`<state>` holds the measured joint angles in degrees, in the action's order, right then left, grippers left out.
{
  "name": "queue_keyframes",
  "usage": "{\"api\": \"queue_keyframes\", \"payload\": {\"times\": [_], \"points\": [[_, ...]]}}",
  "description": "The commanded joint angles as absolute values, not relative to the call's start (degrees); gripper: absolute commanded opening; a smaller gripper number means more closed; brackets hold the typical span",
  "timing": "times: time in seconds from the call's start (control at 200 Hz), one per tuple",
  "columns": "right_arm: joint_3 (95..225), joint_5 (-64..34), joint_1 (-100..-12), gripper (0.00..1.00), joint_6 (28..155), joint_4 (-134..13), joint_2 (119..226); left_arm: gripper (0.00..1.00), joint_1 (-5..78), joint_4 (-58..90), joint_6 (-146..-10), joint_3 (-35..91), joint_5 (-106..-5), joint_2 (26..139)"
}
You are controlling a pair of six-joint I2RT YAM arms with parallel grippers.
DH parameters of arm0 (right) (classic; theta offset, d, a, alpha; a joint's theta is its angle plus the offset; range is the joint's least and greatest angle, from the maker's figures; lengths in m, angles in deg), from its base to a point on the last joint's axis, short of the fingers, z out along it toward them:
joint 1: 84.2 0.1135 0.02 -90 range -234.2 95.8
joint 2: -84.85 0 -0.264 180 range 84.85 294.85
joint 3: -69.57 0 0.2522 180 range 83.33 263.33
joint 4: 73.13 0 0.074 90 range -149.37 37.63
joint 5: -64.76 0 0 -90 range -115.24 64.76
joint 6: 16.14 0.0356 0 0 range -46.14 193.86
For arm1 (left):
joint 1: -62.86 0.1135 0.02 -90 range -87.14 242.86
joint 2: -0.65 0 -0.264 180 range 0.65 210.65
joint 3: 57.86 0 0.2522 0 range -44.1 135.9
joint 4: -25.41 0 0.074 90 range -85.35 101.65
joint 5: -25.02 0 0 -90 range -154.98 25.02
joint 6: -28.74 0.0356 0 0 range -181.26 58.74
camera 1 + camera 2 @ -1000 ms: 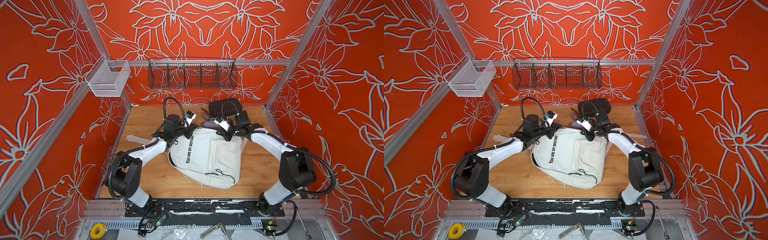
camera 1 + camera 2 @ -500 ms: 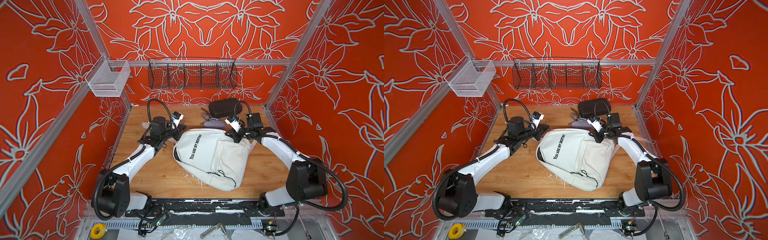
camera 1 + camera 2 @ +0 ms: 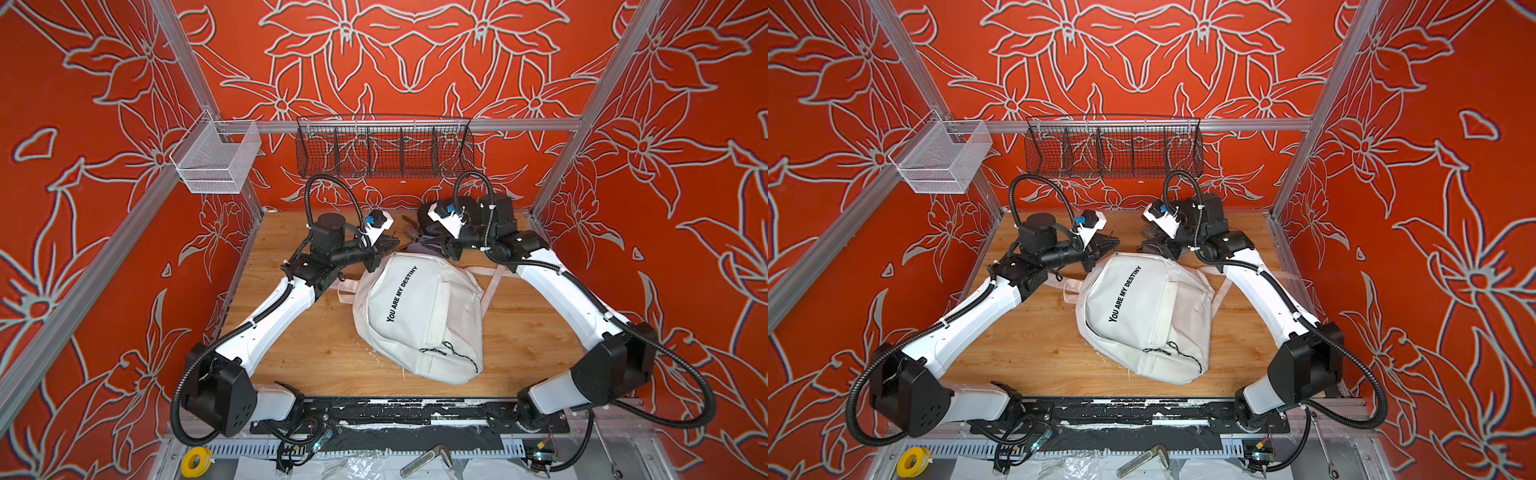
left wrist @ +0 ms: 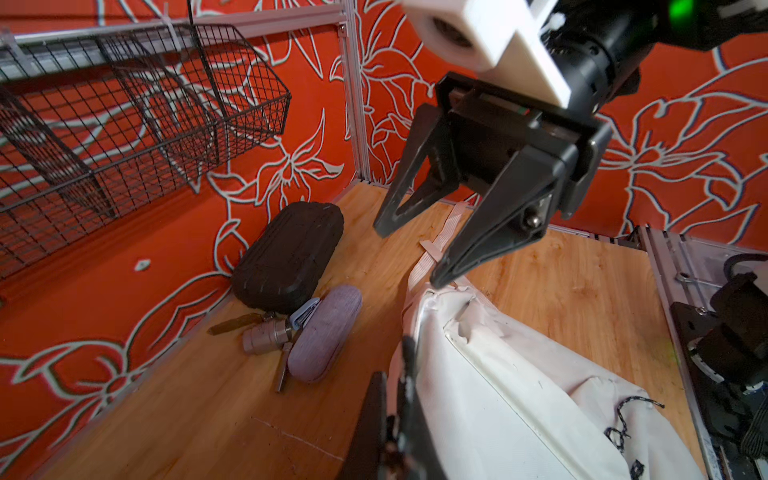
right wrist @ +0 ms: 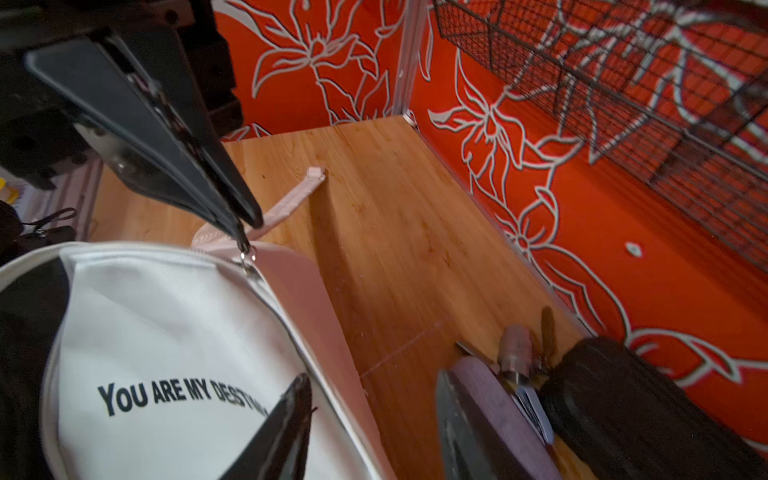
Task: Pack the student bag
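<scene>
The student bag (image 3: 419, 316) sits mid-frame on the tabletop (image 3: 316, 353). My left end effector (image 5: 245, 228) is pinched on its zipper pull (image 5: 248, 254), and the right end effector (image 4: 411, 255) gapes empty just above. I reckon with nothing pinning the fabric, pulling drags the whole bag instead of unzipping.

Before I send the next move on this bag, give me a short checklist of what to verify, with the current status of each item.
1. Grip: ok, the left gripper is shut on the zipper pull, seen in the right wrist view.
2. Free arm: ok, the right gripper has its jaws apart and holds nothing, near the student bag's top edge.
3. Main compartment open: cannot tell; the zipper line is partly hidden.
4. Contents packed: not ok, the black case and the lavender pouch lie outside the bag.
5. Path clear: cannot tell; a white strap runs close by the right gripper's jaws.
</scene>
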<state>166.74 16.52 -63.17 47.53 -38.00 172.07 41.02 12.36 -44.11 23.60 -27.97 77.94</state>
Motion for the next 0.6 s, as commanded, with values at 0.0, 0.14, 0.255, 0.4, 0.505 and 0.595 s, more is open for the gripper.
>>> {"api": "queue_keyframes", "payload": {"times": [0.0, 0.14, 0.255, 0.4, 0.505, 0.595], "points": [[169.04, 21.44, -62.61, 0.50, 46.26, -35.14, 177.45, 0.00, 40.16, 14.71, -42.72, 28.11, -25.47, 76.63], [172.59, 22.05, -60.48, 0.52, 43.24, -30.35, 182.02, 0.00, 39.66, 13.67, -42.23, 29.89, -25.72, 77.18], [173.41, 24.89, -60.47, 0.54, 44.23, -30.28, 183.96, 0.00, 39.64, 13.23, -42.10, 30.38, -25.69, 77.54], [173.84, 26.70, -60.47, 0.56, 43.63, -30.20, 184.35, 0.00, 39.62, 12.91, -41.80, 31.84, -25.51, 78.26], [173.69, 20.63, -60.71, 0.57, 44.26, -30.43, 182.31, 0.00, 39.49, 11.35, -41.39, 33.35, -26.86, 78.85], [170.88, 20.32, -60.91, 0.57, 44.22, -34.02, 178.28, 0.00, 39.49, 10.74, -41.31, 33.69, -28.05, 78.87]]}}
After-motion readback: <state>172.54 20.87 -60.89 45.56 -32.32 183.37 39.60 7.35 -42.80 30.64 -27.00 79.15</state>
